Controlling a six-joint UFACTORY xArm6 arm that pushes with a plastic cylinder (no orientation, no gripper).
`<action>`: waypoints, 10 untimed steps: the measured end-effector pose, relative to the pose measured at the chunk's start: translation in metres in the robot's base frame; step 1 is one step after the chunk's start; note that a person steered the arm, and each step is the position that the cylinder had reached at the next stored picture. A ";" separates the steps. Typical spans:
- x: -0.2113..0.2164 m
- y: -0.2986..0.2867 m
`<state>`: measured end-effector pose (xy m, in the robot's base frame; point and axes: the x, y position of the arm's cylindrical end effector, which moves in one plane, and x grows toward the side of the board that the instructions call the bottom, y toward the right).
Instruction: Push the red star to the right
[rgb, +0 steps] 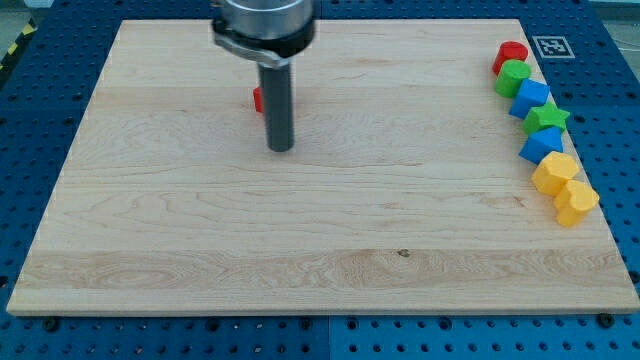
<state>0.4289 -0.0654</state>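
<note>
The red star (258, 98) lies on the wooden board (320, 220) at the upper middle-left, mostly hidden behind the dark rod; only a small red part shows at the rod's left side. My tip (281, 148) rests on the board just below and slightly right of the star.
A column of blocks runs down the board's right edge: a red block (511, 55), a green block (513, 75), a blue block (532, 98), a green star (547, 119), a blue block (541, 145), and two yellow blocks (554, 173) (575, 200). A marker tag (549, 46) lies at the top right.
</note>
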 end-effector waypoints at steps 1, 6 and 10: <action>-0.024 -0.023; -0.061 -0.030; -0.062 -0.002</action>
<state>0.3668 -0.0669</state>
